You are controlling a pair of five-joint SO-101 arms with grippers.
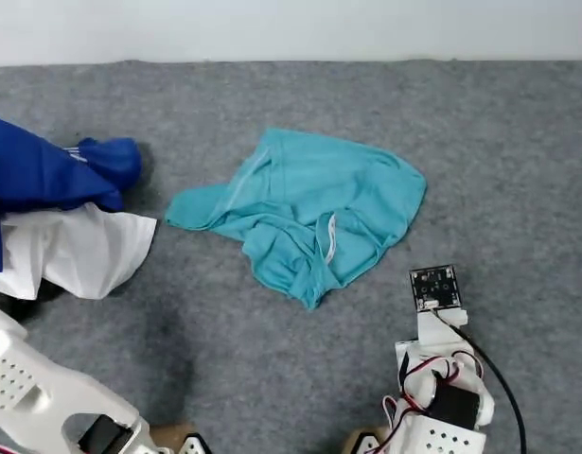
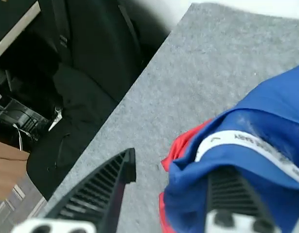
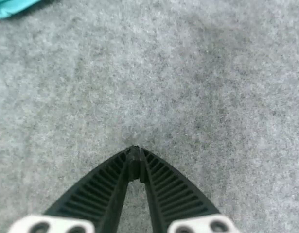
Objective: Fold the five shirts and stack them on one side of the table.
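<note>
A crumpled teal shirt (image 1: 305, 213) lies in the middle of the grey mat. At the left edge a dark blue shirt (image 1: 44, 170) rests partly on a white shirt (image 1: 78, 251). In the left wrist view my left gripper (image 2: 177, 167) is open over the blue shirt (image 2: 271, 121). One finger (image 2: 108, 187) hangs above bare mat and the other (image 2: 232, 191) sits against the blue cloth, with a red shirt (image 2: 174, 151) peeking out beneath it. My right gripper (image 3: 134, 154) is shut with nothing in it, above bare mat near the front. A corner of the teal shirt (image 3: 10, 6) lies farther off.
The left arm's white body (image 1: 40, 392) fills the front left corner and the right arm (image 1: 437, 378) stands at the front right. The mat's edge (image 2: 139, 85) drops off to a dark chair and floor. A white wall (image 1: 291, 28) runs along the back.
</note>
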